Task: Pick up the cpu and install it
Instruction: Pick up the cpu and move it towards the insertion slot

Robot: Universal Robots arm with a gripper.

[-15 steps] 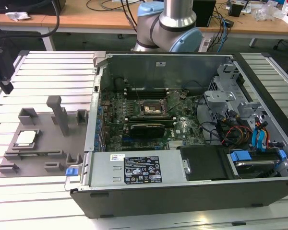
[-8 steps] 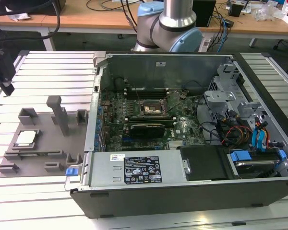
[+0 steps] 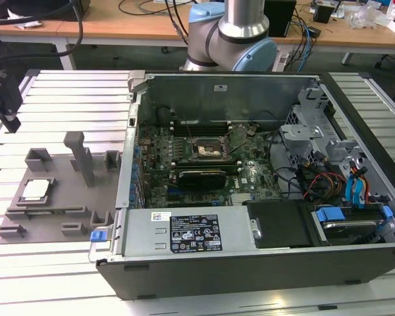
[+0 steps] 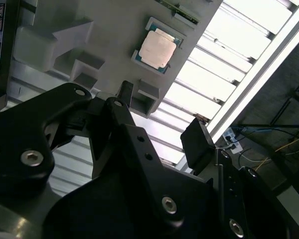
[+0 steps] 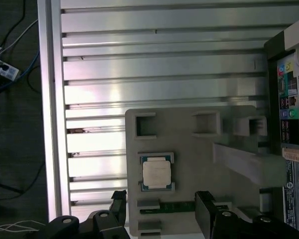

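Observation:
The cpu (image 3: 36,189) is a small pale square chip lying flat in a recess of the grey plastic tray (image 3: 59,207), at the exterior view's left. Both wrist views look down on the cpu (image 5: 156,173) (image 4: 158,50) in that recess. My gripper (image 5: 162,206) (image 4: 162,119) hangs above the tray, open, with its two black fingers (image 5: 207,209) spread wide and nothing between them. It is apart from the chip. The black motherboard socket (image 3: 207,150) with its metal frame sits inside the open computer case (image 3: 138,237).
Raised grey blocks (image 3: 82,158) stand on the tray near the chip. The case wall (image 3: 128,164) borders the tray on the exterior view's right. Ribbed aluminium table slats (image 3: 72,99) surround the tray. Cables and drive bays (image 3: 342,191) fill the case's right side.

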